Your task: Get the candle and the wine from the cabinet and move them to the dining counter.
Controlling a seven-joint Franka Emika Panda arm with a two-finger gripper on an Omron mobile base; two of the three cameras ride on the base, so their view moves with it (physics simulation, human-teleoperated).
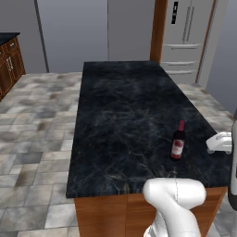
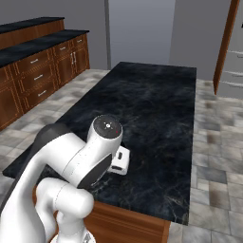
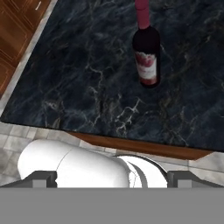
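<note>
The wine [image 1: 177,141] stands upright on the dining counter [image 1: 125,115], in the lower right of the left base view, near the counter's right edge and a little back from its near edge. In the hand view the same bottle [image 3: 146,48] sits in the upper middle of the frame, its dark red capsule running off the top edge and its red-and-white label facing the camera (the bottle leans in this frame because the camera is tilted). The black, white-veined marble top [image 3: 87,78] spreads around it, with the wooden front edge of the counter crossing the lower part of the frame. The gripper [image 3: 111,177] shows its two dark tips at the bottom corners of the hand view, spread as wide apart as they go, with nothing between them; it is well apart from the bottle. In the left base view a white part of the robot's hand [image 1: 220,142] hangs at the right edge, just beside the counter's right side and near the wine. Brown drawer units [image 2: 42,71] under a black countertop line the upper left of the right base view.
</note>
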